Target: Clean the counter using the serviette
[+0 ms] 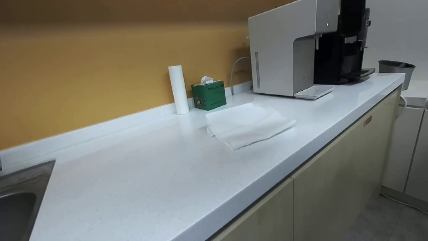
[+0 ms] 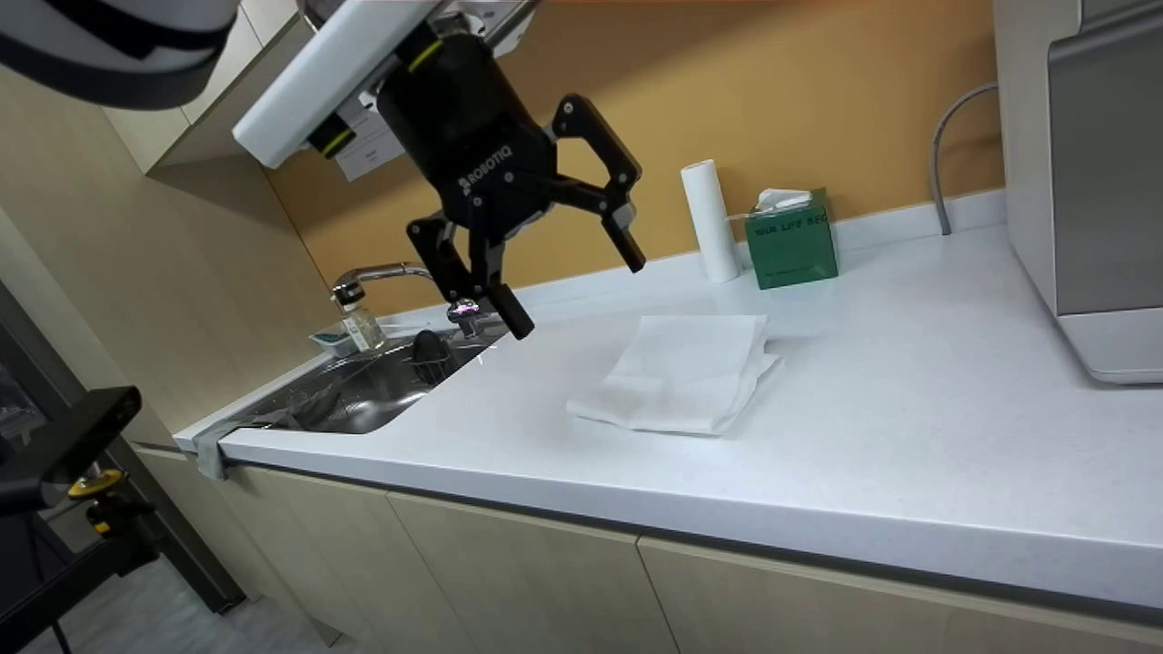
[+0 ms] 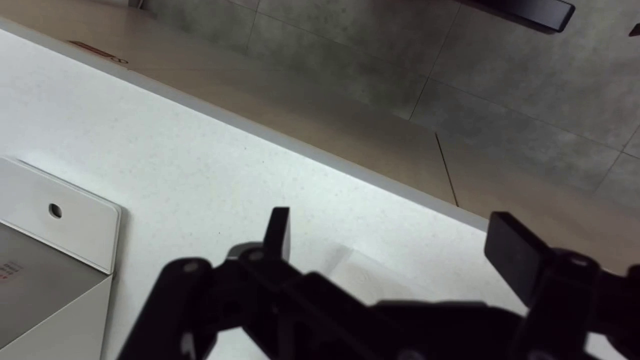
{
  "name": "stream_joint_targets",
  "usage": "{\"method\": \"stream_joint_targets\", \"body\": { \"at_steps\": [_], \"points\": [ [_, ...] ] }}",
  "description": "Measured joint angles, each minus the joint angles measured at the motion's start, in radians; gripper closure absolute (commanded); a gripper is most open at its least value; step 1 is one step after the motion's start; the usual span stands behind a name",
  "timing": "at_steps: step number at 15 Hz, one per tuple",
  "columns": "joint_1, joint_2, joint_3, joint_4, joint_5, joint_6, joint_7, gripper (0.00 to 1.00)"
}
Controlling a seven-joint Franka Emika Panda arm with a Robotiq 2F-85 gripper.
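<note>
The white serviette lies folded and flat on the white counter [image 1: 133,187], in both exterior views [image 1: 249,126] [image 2: 681,372]. My gripper [image 2: 574,289] is open and empty, in the air above the counter, up and to the left of the serviette in that exterior view. In the wrist view the open fingers [image 3: 395,242] stand wide apart over the counter. A corner of the serviette [image 3: 367,280] shows faintly between them, partly hidden by the gripper's body. The arm is out of view in an exterior view that shows the serviette and tissue box.
A white paper roll [image 1: 179,90] and a green tissue box [image 1: 209,95] stand by the yellow wall behind the serviette. A grey-white machine [image 1: 277,57] and a black machine [image 1: 344,50] stand on the counter. The sink [image 2: 382,391] with its faucet [image 2: 386,272] is at the opposite end.
</note>
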Motion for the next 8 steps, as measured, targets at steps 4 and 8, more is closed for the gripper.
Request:
{"method": "stream_joint_targets", "body": {
  "at_steps": [4,8],
  "points": [
    [-0.025,0.025,-0.001,0.001,-0.015,0.046,0.052,0.00],
    [-0.055,0.143,0.001,0.014,-0.020,0.257,0.175,0.00]
  ]
}}
